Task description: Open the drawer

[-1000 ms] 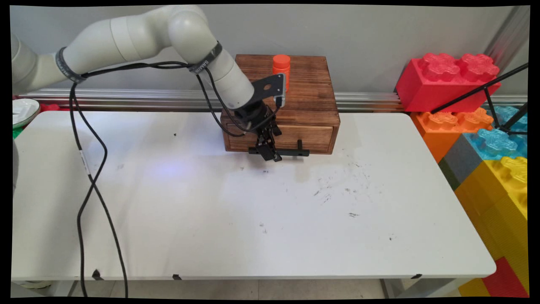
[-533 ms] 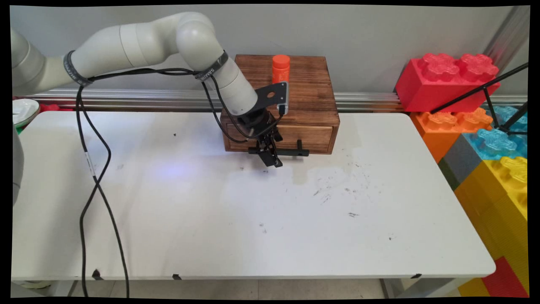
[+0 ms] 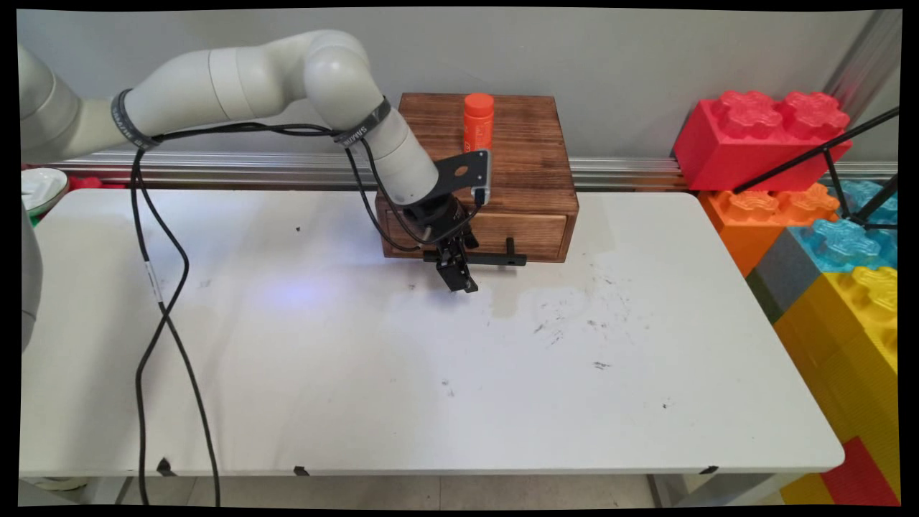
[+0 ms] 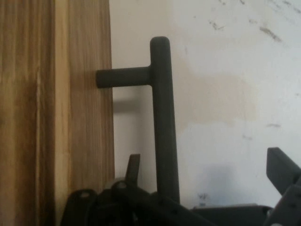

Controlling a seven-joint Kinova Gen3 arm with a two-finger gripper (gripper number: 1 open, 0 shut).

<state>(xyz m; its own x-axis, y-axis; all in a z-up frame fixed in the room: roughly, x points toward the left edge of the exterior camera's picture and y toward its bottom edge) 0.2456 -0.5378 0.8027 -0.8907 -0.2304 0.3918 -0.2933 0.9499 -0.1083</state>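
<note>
A brown wooden drawer box (image 3: pixel 531 172) stands at the table's far edge, with its drawer front (image 4: pixel 80 117) flush with the box. An orange bottle (image 3: pixel 478 120) stands upright on its top. A black bar handle (image 3: pixel 495 258) sticks out from the drawer front on short posts. My gripper (image 3: pixel 463 281) hangs at the handle's left part, pointing down at the table. In the hand view the handle bar (image 4: pixel 163 117) runs between the two fingers of my gripper (image 4: pixel 205 160), close to the left one and well away from the right. The fingers stand open around the bar.
Large toy blocks in red (image 3: pixel 761 136), orange (image 3: pixel 772 208), blue and yellow (image 3: pixel 854 323) are stacked beyond the table's right edge. A black tripod leg (image 3: pixel 826 151) crosses them. A white dish (image 3: pixel 39 188) sits at the far left. Black cables (image 3: pixel 154 287) hang over the table's left side.
The gripper has dropped a little and come slightly toward the near side, staying at the handle. The drawer and the bottle have not moved.
</note>
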